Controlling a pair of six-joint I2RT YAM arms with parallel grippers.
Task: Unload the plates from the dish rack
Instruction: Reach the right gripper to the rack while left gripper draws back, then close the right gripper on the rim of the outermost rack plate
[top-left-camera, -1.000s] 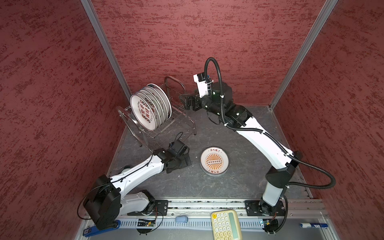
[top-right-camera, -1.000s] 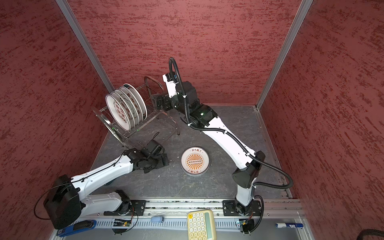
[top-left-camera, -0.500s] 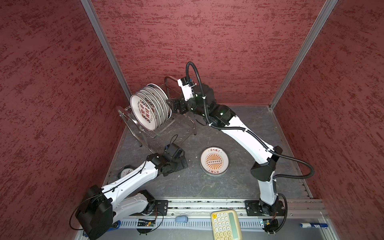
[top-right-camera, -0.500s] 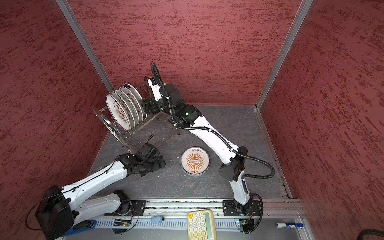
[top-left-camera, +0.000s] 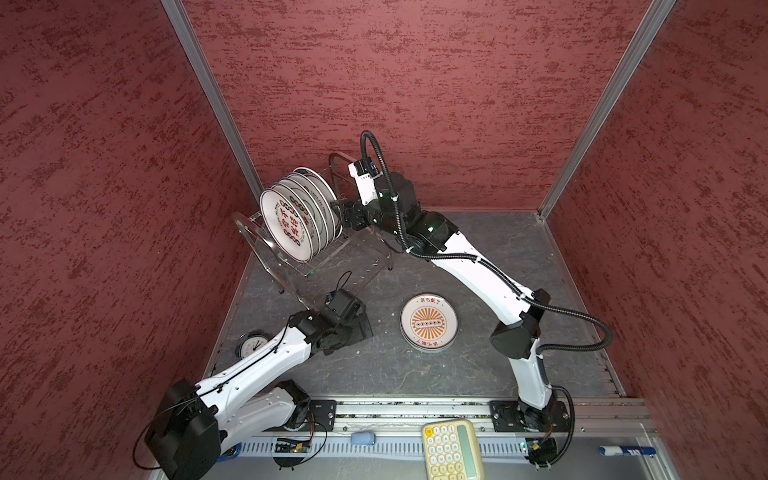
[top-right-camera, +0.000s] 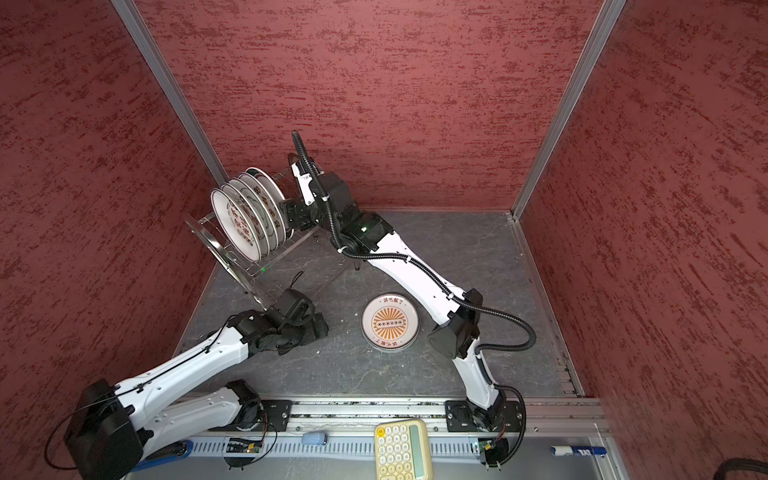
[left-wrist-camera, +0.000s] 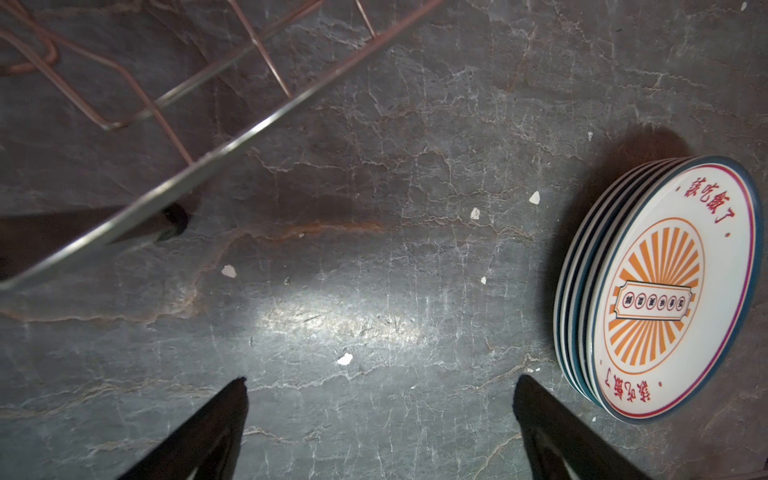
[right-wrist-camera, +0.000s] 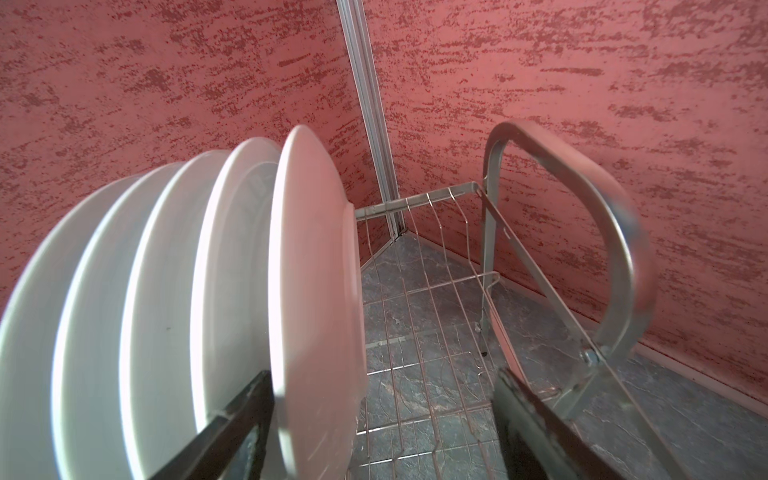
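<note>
Plates (top-left-camera: 291, 224), five, white and round, stand on edge in the shiny steel wire dish rack (right-wrist-camera: 631, 257) at the rear left corner of the grey tabletop (top-left-camera: 519, 249); a stack of orange-sunburst plates (top-left-camera: 429, 322) lies flat near its middle. The right gripper (right-wrist-camera: 382, 374) straddles the end plate (right-wrist-camera: 316, 270) at its rim, jaws parted; the left gripper (left-wrist-camera: 380, 379) hovers between rack and stack, jaws spread wide.

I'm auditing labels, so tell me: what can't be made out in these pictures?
Right gripper: tips hidden behind the racked plates in both top views.
Clock: partly covered by the left arm in a top view.
Table stack: top views show only its top plate.
</note>
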